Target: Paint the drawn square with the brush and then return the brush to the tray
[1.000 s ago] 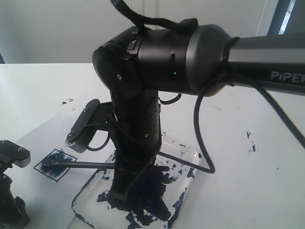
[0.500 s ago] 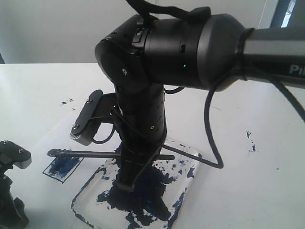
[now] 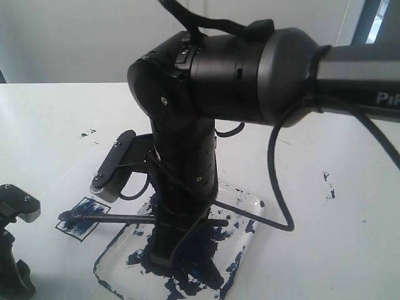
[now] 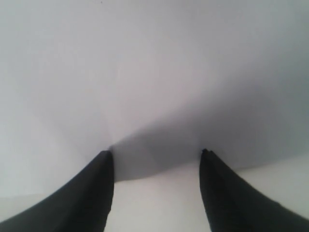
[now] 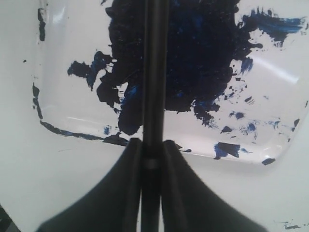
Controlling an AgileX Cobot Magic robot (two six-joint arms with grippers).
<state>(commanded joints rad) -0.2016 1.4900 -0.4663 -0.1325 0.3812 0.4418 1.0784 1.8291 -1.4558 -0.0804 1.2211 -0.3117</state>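
Observation:
The drawn square (image 3: 84, 215) sits left of the tray (image 3: 245, 245), its inside streaked dark blue. The brush (image 3: 119, 219) lies nearly level, its clotted tip resting on the square's left part and its handle reaching over the tray. My right gripper (image 3: 164, 250) points down over the tray and is shut on the brush handle. In the right wrist view the brush (image 5: 155, 72) runs out from between the shut fingers of the right gripper (image 5: 150, 141) across the paint-smeared tray (image 5: 63, 104). My left gripper (image 4: 155, 152) is open over bare white surface, holding nothing.
The left arm's wrist shows at the bottom left, close to the square. Small paint specks (image 3: 87, 133) and other paint specks (image 3: 328, 184) dot the white table. The right arm's cable (image 3: 275, 187) hangs beside the tray.
Half a second ago the brush tip was lifted above the square. It is now back down on the square, as it was a second ago. The left arm has not moved.

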